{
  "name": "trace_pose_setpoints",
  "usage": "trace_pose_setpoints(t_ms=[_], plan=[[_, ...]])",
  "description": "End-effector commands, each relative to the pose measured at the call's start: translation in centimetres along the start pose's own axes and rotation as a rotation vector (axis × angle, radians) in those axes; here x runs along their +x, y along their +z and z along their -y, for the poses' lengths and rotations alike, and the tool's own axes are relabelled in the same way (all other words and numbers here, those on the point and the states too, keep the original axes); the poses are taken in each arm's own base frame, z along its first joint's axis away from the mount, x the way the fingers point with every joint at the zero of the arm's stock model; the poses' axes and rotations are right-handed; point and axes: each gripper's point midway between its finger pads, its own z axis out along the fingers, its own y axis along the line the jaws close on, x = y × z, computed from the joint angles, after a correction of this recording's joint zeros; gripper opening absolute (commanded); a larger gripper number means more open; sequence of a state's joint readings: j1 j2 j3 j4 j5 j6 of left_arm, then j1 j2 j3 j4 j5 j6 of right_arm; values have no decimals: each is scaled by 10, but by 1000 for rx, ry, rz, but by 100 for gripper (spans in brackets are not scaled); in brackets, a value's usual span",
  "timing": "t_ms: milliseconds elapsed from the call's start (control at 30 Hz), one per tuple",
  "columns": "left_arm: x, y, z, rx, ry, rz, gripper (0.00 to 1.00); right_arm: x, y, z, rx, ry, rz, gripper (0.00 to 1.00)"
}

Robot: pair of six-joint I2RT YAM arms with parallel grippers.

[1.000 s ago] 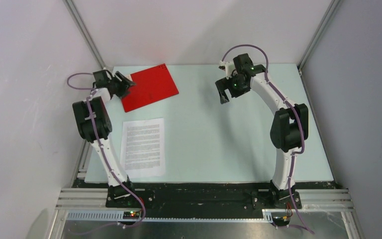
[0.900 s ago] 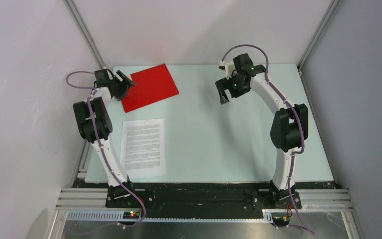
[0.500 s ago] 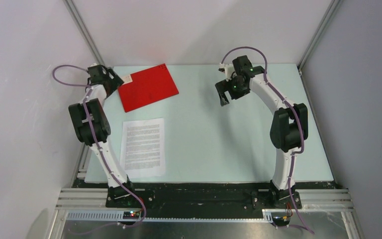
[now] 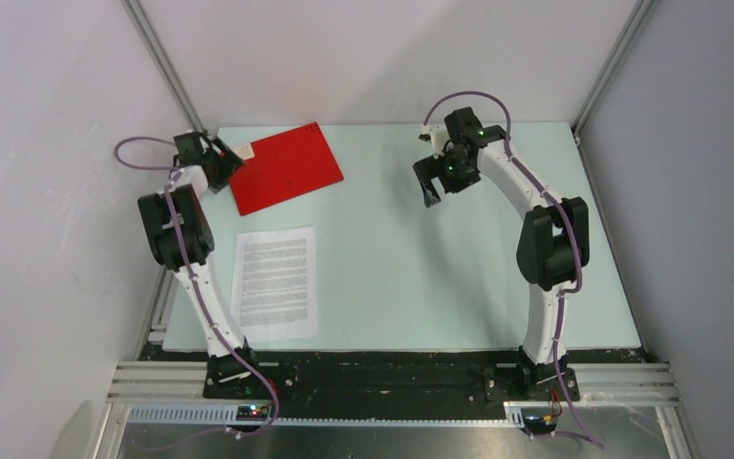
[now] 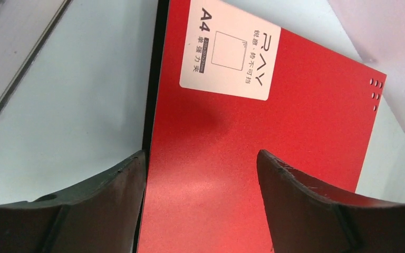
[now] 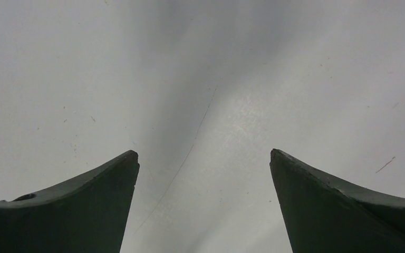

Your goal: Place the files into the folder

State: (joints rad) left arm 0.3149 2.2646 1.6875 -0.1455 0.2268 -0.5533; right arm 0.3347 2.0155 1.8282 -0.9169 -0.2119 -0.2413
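we saw the red folder (image 4: pixel 287 170) lying closed and flat at the far left of the counter (image 4: pixel 440 277), turned at an angle, its white label (image 5: pixel 230 50) facing up near the corner by the left arm. the left fingers (image 4: pixel 226 164) stood spread open just above that corner, one tip over the folder's black side edge and the other over the red cover, gripping nothing. a printed sheet of paper (image 4: pixel 275 280) lay flat on the counter nearer the arm bases, near the folder's lower edge but apart from it. the right fingers (image 4: pixel 428 189) hung wide open, holding nothing, above the counter, well apart from the folder and the sheet.
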Motion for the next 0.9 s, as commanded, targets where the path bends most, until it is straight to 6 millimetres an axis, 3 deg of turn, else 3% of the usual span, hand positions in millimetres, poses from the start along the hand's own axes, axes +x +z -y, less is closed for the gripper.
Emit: trace_pose_setpoints(t_ms=[0,333,567,667,867], plan=[[-13,1,20,109,-21,14,77,-10,-1,4,18,-16,-5,99],[-12,-6,58,336,30,-18,62,-8,3,5,12,-5,-18,100],[-6,-13,84,487,44,-86,63,-9,6,7,13,-2,-19,99],[12,-15,101,553,-20,-167,63,-8,6,8,13,-2,-21,100],[70,-21,142,645,-59,-345,59,-9,6,10,17,1,-18,99]])
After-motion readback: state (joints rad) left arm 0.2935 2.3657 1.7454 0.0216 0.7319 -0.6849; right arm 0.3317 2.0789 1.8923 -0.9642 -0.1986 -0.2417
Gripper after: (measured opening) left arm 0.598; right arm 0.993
